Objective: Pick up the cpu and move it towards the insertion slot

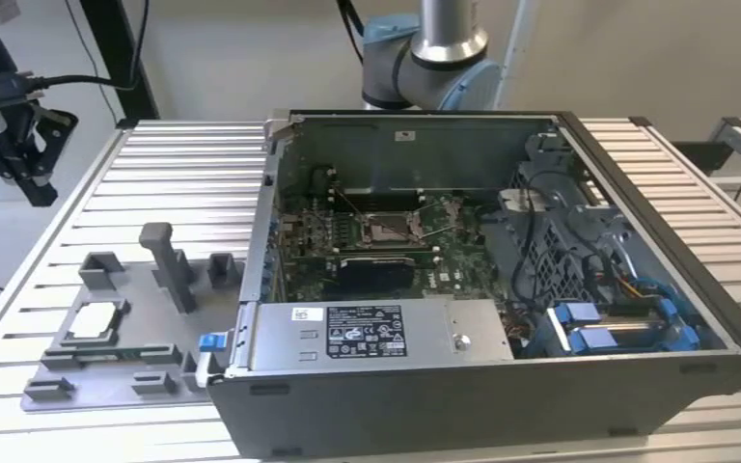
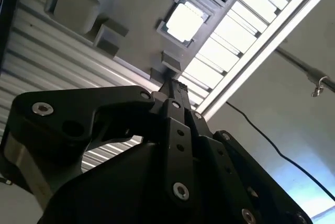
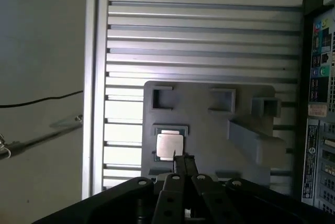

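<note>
- The black two-fingered claw (image 3: 183, 160) hangs above the tray with its fingers pressed together, holding nothing.
- To do this well, I judge it should open, centre over the chip, grip opposite edges and lift straight up.
- The flat square cpu with a pale silver face (image 3: 170, 146) lies level in a recess of the grey plastic tray (image 3: 209, 130).
- The metal-framed square insertion slot (image 1: 388, 227) sits well apart, inside the open dark computer case (image 1: 474, 410).
</note>
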`<state>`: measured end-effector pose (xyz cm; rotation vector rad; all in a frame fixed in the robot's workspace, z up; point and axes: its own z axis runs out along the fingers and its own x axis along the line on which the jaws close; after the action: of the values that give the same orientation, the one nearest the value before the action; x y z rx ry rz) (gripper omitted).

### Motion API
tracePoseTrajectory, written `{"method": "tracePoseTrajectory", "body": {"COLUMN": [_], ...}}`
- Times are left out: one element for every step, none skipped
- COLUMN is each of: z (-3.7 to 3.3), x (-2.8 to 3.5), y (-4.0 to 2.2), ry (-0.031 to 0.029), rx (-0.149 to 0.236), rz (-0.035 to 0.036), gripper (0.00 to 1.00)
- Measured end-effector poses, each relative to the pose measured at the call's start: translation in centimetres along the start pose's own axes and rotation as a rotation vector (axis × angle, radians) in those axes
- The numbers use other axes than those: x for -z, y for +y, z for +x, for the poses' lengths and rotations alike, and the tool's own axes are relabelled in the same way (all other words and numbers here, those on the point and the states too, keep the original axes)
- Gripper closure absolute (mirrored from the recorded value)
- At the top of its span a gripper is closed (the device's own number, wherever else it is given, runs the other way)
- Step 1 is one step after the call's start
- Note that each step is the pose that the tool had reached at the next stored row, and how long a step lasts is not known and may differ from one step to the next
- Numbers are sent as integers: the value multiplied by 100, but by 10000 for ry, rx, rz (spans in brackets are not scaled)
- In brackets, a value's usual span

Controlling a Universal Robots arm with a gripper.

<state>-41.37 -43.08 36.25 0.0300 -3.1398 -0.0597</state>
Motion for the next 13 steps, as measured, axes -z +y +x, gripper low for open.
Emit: {"method": "tracePoseTrajectory", "body": {"z": [0,0,0,0,0,0,0,0,0,0,0,0,0], "x": [-1,-2,-2,-2,-2,-2,-3,-3,-3,-3,-4,-4,-4], "y": [0,0,0,0,0,0,0,0,0,0,0,0,0], "ry": [-1,-2,-2,-2,-2,-2,-2,-2,-1,-2,-2,-2,-2], "rx": [0,0,0,0,0,0,0,0,0,0,0,0,0], "rz": [-1,-2,-1,-1,-1,-1,-1,-1,-1,-2,-2,-1,-2], "gripper": [100,100,100,100,0,0,0,0,0,0,0,0,0]}}
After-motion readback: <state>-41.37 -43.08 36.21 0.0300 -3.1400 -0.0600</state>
